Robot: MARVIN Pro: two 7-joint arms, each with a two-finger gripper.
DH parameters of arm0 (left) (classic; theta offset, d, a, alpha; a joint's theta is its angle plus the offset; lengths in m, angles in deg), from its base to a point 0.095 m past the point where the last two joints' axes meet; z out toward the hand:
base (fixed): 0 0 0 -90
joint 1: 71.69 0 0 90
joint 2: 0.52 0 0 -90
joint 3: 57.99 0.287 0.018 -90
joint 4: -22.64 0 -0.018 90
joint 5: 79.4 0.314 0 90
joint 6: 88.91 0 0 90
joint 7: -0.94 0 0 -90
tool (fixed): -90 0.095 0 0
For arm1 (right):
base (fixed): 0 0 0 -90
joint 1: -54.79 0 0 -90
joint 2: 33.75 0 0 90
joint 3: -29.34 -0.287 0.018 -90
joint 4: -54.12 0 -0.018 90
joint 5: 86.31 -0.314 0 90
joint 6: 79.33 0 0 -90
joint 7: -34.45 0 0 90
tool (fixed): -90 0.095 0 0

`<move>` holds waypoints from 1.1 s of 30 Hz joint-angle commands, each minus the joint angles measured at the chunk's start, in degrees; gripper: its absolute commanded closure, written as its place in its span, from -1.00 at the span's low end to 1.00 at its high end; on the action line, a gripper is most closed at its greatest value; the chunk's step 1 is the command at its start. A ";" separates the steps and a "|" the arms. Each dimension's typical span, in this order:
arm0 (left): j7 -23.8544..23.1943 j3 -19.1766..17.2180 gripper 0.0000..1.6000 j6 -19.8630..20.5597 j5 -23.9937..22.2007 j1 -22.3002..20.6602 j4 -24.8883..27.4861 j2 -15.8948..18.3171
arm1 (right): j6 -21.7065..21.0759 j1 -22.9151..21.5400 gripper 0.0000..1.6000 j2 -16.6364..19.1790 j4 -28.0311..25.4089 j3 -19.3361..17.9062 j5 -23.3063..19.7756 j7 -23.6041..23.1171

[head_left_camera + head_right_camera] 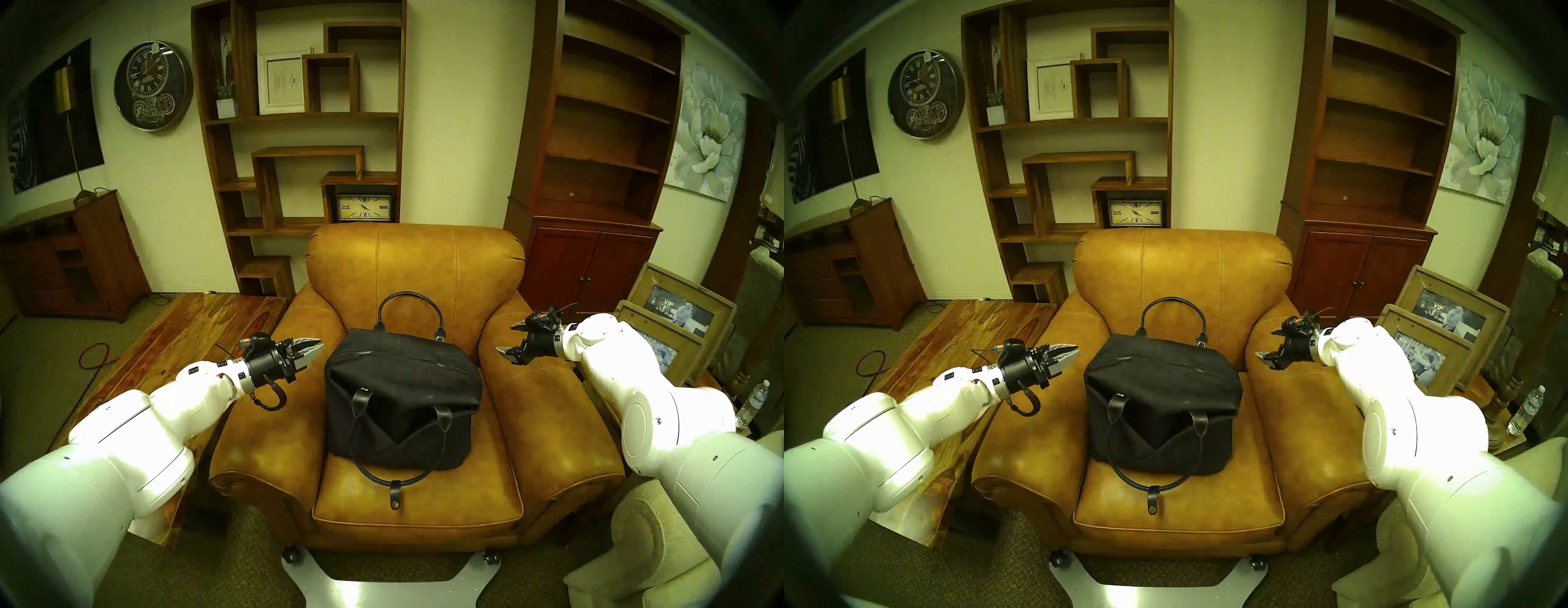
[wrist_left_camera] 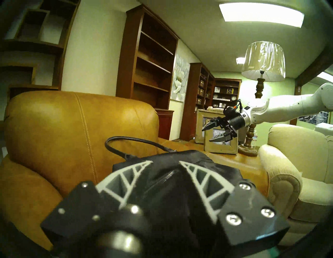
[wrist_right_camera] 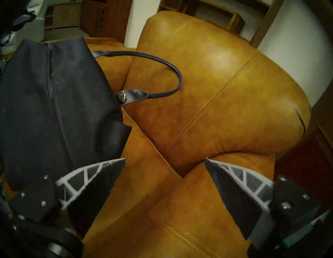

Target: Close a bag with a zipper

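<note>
Head view: boxy black fabric bag (image 1: 403, 395)

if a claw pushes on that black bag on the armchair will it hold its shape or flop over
Probably floppy: the bag is soft fabric, and its near side is already creased and caved in. It likely slides little, sitting broad and low on the armchair cushion. Its thin handles look fairly stiff but would shift.

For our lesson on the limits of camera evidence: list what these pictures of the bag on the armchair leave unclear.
- Zipper slider: too small in the head views; in the left wrist view the left gripper covers part of the line.
- Bag near end in the right wrist view: cut off by the frame edge and the right gripper.
- Bag contents: hidden by fabric.
</note>
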 commanded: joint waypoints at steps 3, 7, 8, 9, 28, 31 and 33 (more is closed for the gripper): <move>-3.22 -2.14 -0.77 0.35 -1.98 -0.15 1.08 2.55 | 2.99 0.45 -1.00 -2.11 -3.05 -0.46 -1.25 -2.01; -3.49 -2.63 -0.91 0.37 -2.35 0.32 1.09 2.93 | 3.24 1.54 -1.00 -2.02 -2.82 -0.74 -1.34 -2.80; -3.39 -2.93 -0.91 0.34 -2.59 0.60 1.15 2.94 | 3.35 2.16 -1.00 -1.91 -2.67 -0.98 -1.42 -3.19; -3.40 -2.97 -1.00 0.34 -2.60 0.72 1.19 2.97 | 3.44 2.43 -1.00 -1.86 -2.63 -1.04 -1.41 -3.40; -4.58 -4.47 -1.00 0.23 -3.90 5.38 3.89 1.69 | 5.60 7.44 -1.00 -2.42 -3.18 -2.71 -1.64 -6.82; -4.60 -4.79 -1.00 0.08 -4.09 5.77 4.36 1.99 | 6.04 7.97 -1.00 -2.55 -3.45 -2.98 -1.68 -7.25; -4.59 -4.92 -1.00 0.05 -4.17 5.92 4.55 2.08 | 6.21 8.17 -1.00 -2.59 -3.55 -3.10 -1.71 -7.41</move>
